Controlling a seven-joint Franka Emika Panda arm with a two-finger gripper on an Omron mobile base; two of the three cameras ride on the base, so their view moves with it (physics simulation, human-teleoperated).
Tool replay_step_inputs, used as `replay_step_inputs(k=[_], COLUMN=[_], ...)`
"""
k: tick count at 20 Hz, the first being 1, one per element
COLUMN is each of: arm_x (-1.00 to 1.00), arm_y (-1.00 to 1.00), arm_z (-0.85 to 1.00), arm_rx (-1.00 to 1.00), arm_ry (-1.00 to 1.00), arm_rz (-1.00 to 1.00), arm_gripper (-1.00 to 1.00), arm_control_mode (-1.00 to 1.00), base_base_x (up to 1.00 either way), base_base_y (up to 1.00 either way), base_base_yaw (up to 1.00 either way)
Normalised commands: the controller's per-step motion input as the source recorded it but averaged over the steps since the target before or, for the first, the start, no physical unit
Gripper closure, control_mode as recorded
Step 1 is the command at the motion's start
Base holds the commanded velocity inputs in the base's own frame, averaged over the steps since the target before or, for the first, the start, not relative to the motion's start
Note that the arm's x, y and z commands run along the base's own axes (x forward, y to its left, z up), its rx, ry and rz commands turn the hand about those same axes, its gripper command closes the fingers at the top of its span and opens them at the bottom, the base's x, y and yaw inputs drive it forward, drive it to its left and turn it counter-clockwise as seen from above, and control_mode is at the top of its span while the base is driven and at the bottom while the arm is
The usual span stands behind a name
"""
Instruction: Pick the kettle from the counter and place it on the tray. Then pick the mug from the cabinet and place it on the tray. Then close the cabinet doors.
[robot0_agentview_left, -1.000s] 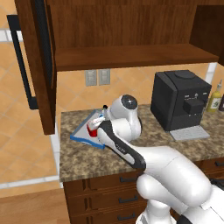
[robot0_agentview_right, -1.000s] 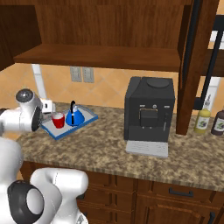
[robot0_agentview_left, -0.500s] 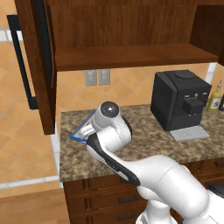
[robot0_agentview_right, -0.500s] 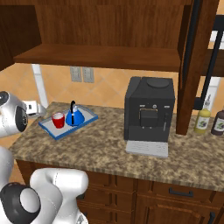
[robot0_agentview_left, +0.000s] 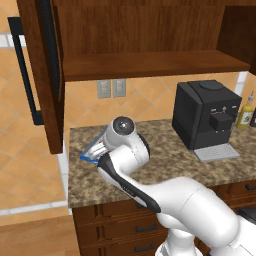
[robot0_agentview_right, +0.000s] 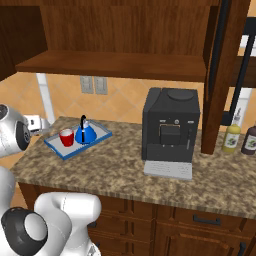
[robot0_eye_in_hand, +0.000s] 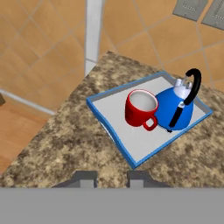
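A: Since 1 s ago the arm has swung off the tray toward the frame's left edge in the right base view; kettle and mug haven't shifted.

B: So which step now?

A: I'd say the last one. Cabinet (robot0_agentview_right: 115, 30) is open: one door (robot0_agentview_left: 42, 75) hangs upper left in the left base view, the other door (robot0_agentview_right: 225, 70) stands at right in the right base view. Both dark wood w/ black ribbed panels and long bar handles. The next move needs the tool up at a door edge or handle to push it shut, prob. the left one first since the arm's over there.

B: Table?

A: Speckled brown-tan granite table (robot0_agentview_right: 115, 170), dark drawers under. Boxy black coffee machine (robot0_agentview_right: 170, 125) mid-right.

B: Tray and the small stuff?

A: Flat grey tray (robot0_eye_in_hand: 131, 140), raised blue rim, mid-frame in the hand view. Glossy blue cone kettle (robot0_eye_in_hand: 175, 111) w/ black arched handle sits on it, red mug (robot0_eye_in_hand: 140, 107), white inside, just beside it, maybe touching.

B: Tool?

A: Tool (robot0_eye_in_hand: 111, 177) at bottom, tips apart w/ a narrow gap, holding nothing.
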Motion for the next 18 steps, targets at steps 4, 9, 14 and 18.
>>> replay_step_inputs(k=[4, 9, 14, 18], arm_x=[-0.12, -0.22, -0.12, -0.03], arm_y=[0.57, 0.45, 0.55, 0.56], arm_z=[-0.21, -0.06, 0.08, 0.2], arm_rx=[-0.2, -0.23, -0.17, -0.1], arm_ry=[-0.09, -0.21, -0.26, -0.18], arm_rz=[0.0, 0.0, 0.0, 0.0], arm_gripper=[1.0, 1.0, 1.0, 1.0], arm_control_mode=[-1.0, -1.0, -1.0, -1.0], base_base_x=[0.0, 0.0, 0.0, 0.0], base_base_y=[0.0, 0.0, 0.0, 0.0], base_base_yaw=[0.0, 0.0, 0.0, 0.0])
